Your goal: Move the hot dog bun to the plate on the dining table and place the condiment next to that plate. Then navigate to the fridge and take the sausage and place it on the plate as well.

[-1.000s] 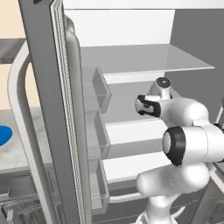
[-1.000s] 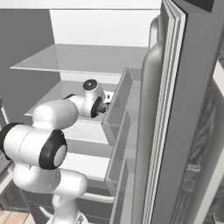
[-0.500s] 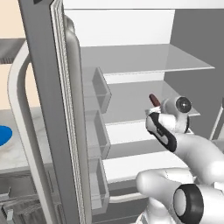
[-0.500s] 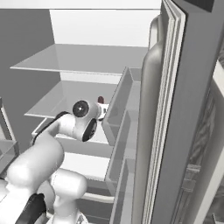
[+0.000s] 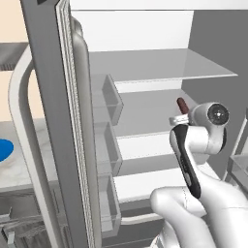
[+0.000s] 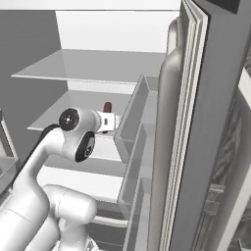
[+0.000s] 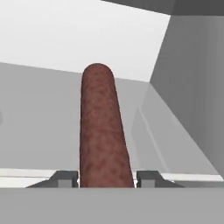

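Claw [image 7: 106, 178] clamped on thin reddish-brown stick-shaped sausage [image 7: 103, 131], dark fingertips [image 7: 65, 178] touching both its sides, sausage poking forward above grey glass middle shelf [image 5: 160, 109] inside open tall dark grey metal fridge [image 5: 46, 72]

wall [image 5: 14, 29]: peach | blue disc [image 5: 5, 150]: on marble counter [image 5: 24, 169]

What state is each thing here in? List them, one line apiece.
fridge: door open, grey glass shelves exposed.
sausage: clamped between the fingertips, sticking out ahead of the hand inside the fridge.
gripper: shut on the sausage, one tip at each side of it.
door bins: nothing seen in them.
glass shelf: bare where it shows.
blue disc plate: lying flat on the marble top at left.
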Controlling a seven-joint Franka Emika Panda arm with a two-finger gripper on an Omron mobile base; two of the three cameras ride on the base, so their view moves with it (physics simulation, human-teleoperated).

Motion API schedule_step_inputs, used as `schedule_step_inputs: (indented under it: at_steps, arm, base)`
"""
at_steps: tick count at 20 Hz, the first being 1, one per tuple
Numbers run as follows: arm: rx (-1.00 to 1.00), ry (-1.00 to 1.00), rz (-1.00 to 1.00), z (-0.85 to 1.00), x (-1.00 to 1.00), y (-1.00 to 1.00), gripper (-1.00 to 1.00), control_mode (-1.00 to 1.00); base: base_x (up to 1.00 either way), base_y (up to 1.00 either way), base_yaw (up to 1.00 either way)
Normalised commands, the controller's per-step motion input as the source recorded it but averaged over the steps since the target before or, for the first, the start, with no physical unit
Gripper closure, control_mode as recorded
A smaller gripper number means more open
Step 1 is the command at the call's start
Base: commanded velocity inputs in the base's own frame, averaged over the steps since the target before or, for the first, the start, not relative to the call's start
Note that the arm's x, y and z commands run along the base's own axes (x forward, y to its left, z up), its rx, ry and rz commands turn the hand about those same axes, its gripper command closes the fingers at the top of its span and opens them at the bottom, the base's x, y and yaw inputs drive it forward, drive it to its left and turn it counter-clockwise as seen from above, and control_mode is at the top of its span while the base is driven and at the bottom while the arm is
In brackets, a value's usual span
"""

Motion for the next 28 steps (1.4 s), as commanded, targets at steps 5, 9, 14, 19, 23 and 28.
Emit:
schedule_step_inputs:
  at_steps: [5, 9, 14, 19, 23, 28]
  arm:
    - [0.03, 0.02, 0.0, 0.36, -0.8, 0.02, 1.0, -1.0]
    - [0.04, 0.0, 0.0, 0.45, -0.87, 0.0, 1.0, -1.0]
    - [-0.01, 0.02, 0.0, 0.44, -0.72, 0.11, 1.0, -1.0]
    - [-0.03, 0.01, 0.0, 0.25, -0.67, 0.16, 1.0, -1.0]
    - [0.0, 0.0, 0.0, 0.04, -0.5, 0.03, 1.0, -1.0]
    - [0.0, 0.0, 0.0, 0.0, -0.11, 0.0, 1.0, 1.0]
  base:
    - [0.0, 0.0, 0.0]
    - [0.0, 0.0, 0.0]
    - [0.0, 0.0, 0.0]
    - [0.0, 0.0, 0.0]
    - [0.0, 0.0, 0.0]
    - [-0.74, 0.0, 0.05]
